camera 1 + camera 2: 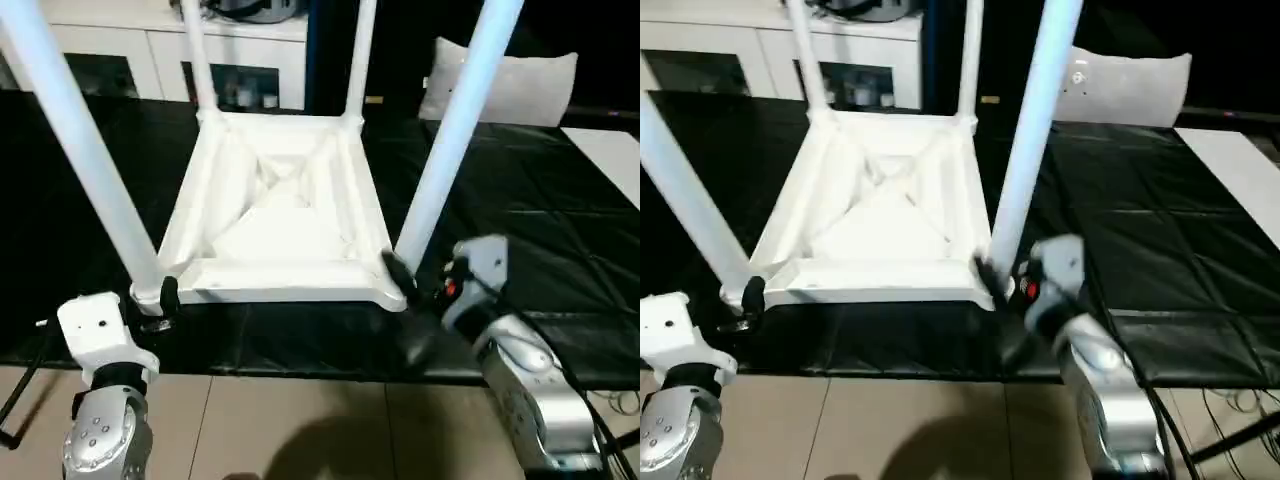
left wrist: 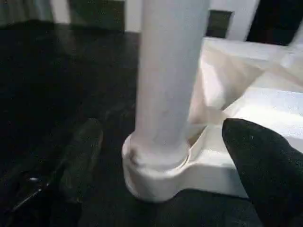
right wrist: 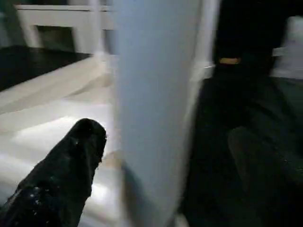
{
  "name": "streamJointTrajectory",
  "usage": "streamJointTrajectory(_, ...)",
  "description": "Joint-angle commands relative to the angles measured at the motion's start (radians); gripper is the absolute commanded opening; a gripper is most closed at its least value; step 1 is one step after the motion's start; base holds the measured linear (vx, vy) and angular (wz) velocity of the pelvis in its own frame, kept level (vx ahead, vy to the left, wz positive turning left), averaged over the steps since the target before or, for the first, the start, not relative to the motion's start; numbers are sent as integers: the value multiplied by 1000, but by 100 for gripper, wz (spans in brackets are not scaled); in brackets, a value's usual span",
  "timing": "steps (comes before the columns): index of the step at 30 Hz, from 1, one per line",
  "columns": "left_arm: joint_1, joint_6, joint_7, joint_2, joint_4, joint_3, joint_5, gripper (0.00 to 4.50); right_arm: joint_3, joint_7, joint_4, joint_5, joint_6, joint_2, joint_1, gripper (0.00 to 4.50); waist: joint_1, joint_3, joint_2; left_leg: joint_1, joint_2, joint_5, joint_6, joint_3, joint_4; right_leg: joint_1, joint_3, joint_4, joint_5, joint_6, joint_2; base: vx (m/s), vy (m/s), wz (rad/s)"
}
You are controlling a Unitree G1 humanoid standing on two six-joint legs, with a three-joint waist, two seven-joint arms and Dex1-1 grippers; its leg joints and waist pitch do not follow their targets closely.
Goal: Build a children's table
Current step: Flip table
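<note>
The white children's table lies upside down on the black mat, its ribbed underside facing up. All four legs stand upright in the corner sockets. My left gripper is at the base of the near-left leg. In the left wrist view its fingers stand open on either side of that leg's socket. My right gripper sits at the foot of the near-right leg, open, with one black finger close beside the leg.
A white cabinet with glass doors stands behind the mat, and a pale grey cushion lies at the back right. A white board rests on the mat's right side. Tiled floor runs along the near edge, with cables at the right.
</note>
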Motion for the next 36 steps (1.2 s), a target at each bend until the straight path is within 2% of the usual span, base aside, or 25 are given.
streamJointTrajectory(1,-16,7,-53,23,18,-19,-11,446,-21,-31,37,-40,-15,-14,-8,450,-4,-37,8,-2,45,-189,23,-12,-82,39,70,-82,-245,-53,-91,0,0,0)
streamJointTrajectory(4,-52,12,-81,79,72,-14,-8,446,-40,-78,78,-81,-30,-33,-10,450,-6,-36,10,1,45,-217,10,-13,-87,37,71,-83,-265,-43,-91,0,0,0)
streamJointTrajectory(6,-84,11,-85,103,116,2,-16,446,-54,-98,94,-82,-39,-42,-6,450,-6,-37,14,2,46,-222,4,-14,-88,37,71,-82,-263,-42,-92,0,0,0)
streamJointTrajectory(7,-104,14,-92,116,137,8,-20,446,-63,-98,96,-78,-44,-47,0,450,-5,-38,14,8,44,-233,1,-12,-87,36,73,-83,-253,-43,-91,0,0,0)
streamJointTrajectory(11,-159,50,-146,165,204,0,-41,446,-63,-43,78,-47,-54,-58,29,450,-5,-41,14,1,45,-206,10,-13,-87,43,73,-74,-196,-62,-93,0,0,0)
streamJointTrajectory(12,-181,50,-166,172,227,2,-56,446,-54,-12,62,-31,-50,-62,43,450,-7,-43,10,-2,45,-188,15,-13,-85,46,74,-70,-171,-78,-95,0,0,0)
streamJointTrajectory(13,-190,44,-171,177,240,0,-59,446,-47,1,54,-26,-51,-65,49,450,-6,-43,10,-3,44,-182,19,-12,-84,46,74,-70,-169,-80,-95,0,0,0)
streamJointTrajectory(14,-192,43,-172,178,242,0,-59,428,-46,3,53,-25,-51,-66,50,450,-6,-45,11,0,45,-168,24,-12,-82,46,74,-69,-157,-87,-95,0,0,0)
streamJointTrajectory(16,-215,22,-203,189,270,-9,-75,428,-10,90,-11,35,33,-91,88,450,-8,-44,11,-1,46,-159,39,-11,-81,46,74,-67,-143,-97,-93,0,0,0)
streamJointTrajectory(17,-217,21,-209,188,272,-12,-81,428,3,119,-29,48,50,-105,99,450,-8,-42,10,-2,46,-162,43,-11,-81,48,74,-70,-152,-94,-94,0,0,0)
streamJointTrajectory(18,-224,18,-227,185,278,-18,-101,428,42,205,-80,85,96,-148,135,450,-7,-41,10,-2,46,-168,49,-9,-80,49,75,-72,-170,-92,-95,0,0,0)
streamJointTrajectory(19,-224,16,-226,183,279,-25,-98,428,56,238,-97,92,95,-169,148,450,-4,-41,6,-1,49,-170,56,-9,-79,48,76,-74,-181,-87,-97,0,0,0)
streamJointTrajectory(20,-227,13,-227,179,282,-29,-98,428,58,257,-107,103,102,-178,152,450,-7,-41,3,-6,49,-170,58,-9,-81,50,74,-75,-197,-86,-98,0,0,0)
streamJointTrajectory(22,-230,9,-226,178,286,-33,-96,428,58,271,-113,111,106,-180,151,450,-9,-40,3,-5,49,-176,58,-9,-81,47,74,-79,-236,-84,-99,0,0,0)
streamJointTrajectory(26,-259,7,-212,168,305,-43,-91,399,89,321,-153,143,164,-197,124,450,-9,-38,1,-1,49,-180,52,-9,-82,43,73,-85,-295,-70,-97,0,0,0)
streamJointTrajectory(30,-267,6,-199,164,320,-45,-88,363,96,289,-150,142,183,-183,104,450,-4,-41,3,-1,51,-163,43,-9,-80,41,74,-80,-256,-76,-98,0,0,0)
streamJointTrajectory(33,-271,5,-194,163,328,-49,-87,355,105,287,-138,127,180,-172,93,450,-3,-42,1,-1,49,-154,39,-8,-79,41,74,-78,-234,-82,-98,0,0,0)
streamJointTrajectory(34,-274,5,-193,163,333,-51,-87,337,110,298,-138,132,187,-170,86,450,-3,-42,-3,-1,51,-152,39,-9,-80,43,74,-76,-226,-85,-98,0,0,0)
streamJointTrajectory(36,-275,4,-192,163,335,-51,-85,320,117,304,-139,134,193,-172,82,450,-3,-42,1,-1,51,-153,39,-9,-80,42,74,-75,-220,-88,-99,0,0,0)
